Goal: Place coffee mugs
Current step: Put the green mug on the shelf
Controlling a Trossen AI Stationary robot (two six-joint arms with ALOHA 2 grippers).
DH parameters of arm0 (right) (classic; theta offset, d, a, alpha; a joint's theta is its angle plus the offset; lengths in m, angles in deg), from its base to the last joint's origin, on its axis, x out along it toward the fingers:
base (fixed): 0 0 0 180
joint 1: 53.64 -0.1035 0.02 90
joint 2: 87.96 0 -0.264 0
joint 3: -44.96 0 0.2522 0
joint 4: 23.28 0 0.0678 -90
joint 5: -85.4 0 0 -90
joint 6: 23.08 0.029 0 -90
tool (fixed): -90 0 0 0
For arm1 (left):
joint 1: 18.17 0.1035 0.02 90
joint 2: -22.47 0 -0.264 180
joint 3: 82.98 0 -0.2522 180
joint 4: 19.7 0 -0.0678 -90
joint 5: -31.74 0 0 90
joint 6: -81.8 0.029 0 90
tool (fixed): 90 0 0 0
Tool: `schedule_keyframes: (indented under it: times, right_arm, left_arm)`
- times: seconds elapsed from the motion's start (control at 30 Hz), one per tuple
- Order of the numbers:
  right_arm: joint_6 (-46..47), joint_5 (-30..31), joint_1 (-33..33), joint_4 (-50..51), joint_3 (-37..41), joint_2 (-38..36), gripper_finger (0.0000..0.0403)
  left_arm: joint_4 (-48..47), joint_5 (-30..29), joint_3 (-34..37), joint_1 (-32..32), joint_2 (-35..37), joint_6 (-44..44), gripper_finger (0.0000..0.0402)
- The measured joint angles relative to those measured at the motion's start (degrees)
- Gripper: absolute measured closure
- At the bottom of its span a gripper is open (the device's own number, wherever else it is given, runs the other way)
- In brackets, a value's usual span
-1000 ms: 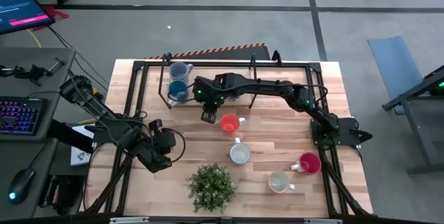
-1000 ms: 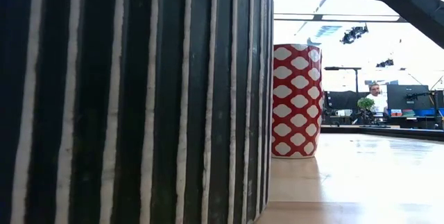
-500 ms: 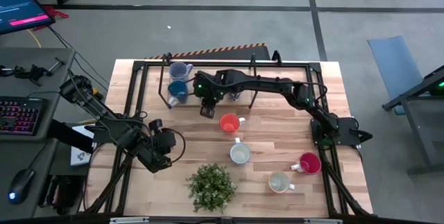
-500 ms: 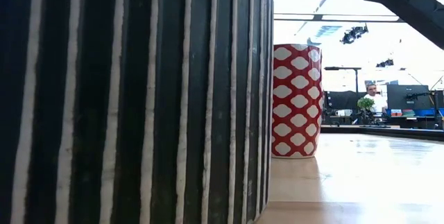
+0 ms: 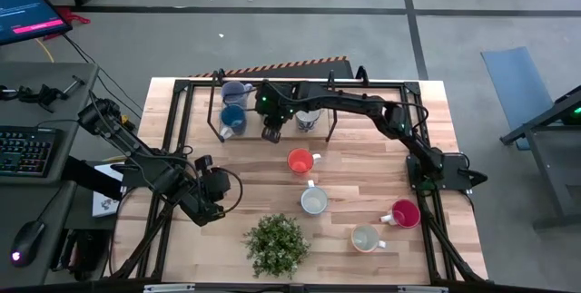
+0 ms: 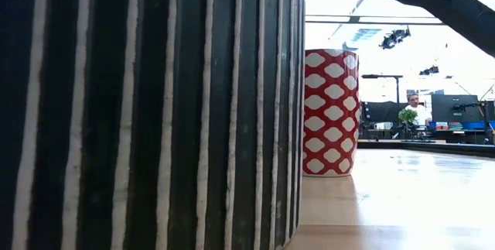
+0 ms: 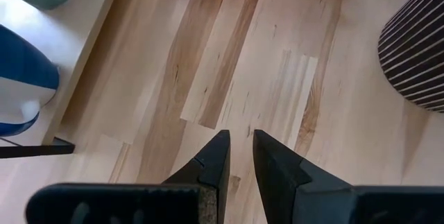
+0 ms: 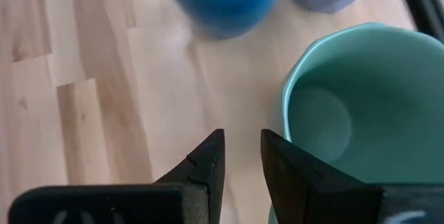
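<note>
In the high view my right arm reaches across the far half of the table. Its gripper (image 5: 270,134) hangs between the blue mug (image 5: 232,118) and a pale mug (image 5: 307,121). The right wrist view shows its fingers (image 8: 243,141) a narrow gap apart above bare wood, right beside the green mug's (image 8: 354,106) rim. The grey-blue mug (image 5: 236,92) stands behind the blue one. The orange (image 5: 300,161), white (image 5: 314,201), red (image 5: 404,213) and cream (image 5: 366,238) mugs stand upright on the near half. My left gripper (image 7: 241,137) waits slightly open at the table's left.
A leafy plant (image 5: 277,243) in a striped pot (image 6: 147,111) stands near the near edge. A black frame (image 5: 221,112) runs round the blue mugs. The low view is mostly filled by the pot, with the red patterned mug (image 6: 331,111) behind it. Bare wood lies left of the orange mug.
My right gripper has moved from beside the orange mug toward the table's far edge and now hangs level with the blue mug. As the arm swung away, the pale mug beside it came into sight. No mug but the green one has moved.
</note>
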Motion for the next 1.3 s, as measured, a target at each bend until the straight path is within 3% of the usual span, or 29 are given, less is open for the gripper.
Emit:
schedule_keyframes:
  times: [0.27,0.5,0.6,0.87,1.03,1.3]
  right_arm:
    - [-1.1,-0.3,2.5,-2.7,0.0,0.0,0.0318]
    - [1.7,-5.7,1.6,0.5,-3.6,0.0,0.0318]
    - [1.7,-3.1,0.3,5.9,-6.5,0.0,0.0318]
    - [1.9,8.4,-0.2,15.9,-5.5,-1.7,0.0325]
    - [1.8,10.6,1.2,14.8,-5.5,-1.7,0.0335]
    - [0.4,8.6,4.8,13.5,-4.8,-1.3,0.0341]
  left_arm:
    - [0.0,0.0,0.0,0.0,0.0,0.0,0.0346]
    - [0.0,-0.1,0.0,0.0,0.0,0.0,0.0346]
    - [0.0,-0.1,0.0,0.0,0.0,0.0,0.0346]
    - [0.1,-0.1,0.0,0.0,0.0,0.0,0.0346]
    - [0.1,-0.4,0.0,0.0,0.0,0.0,0.0346]
    - [0.1,-0.5,0.0,0.0,0.0,0.0,0.0346]
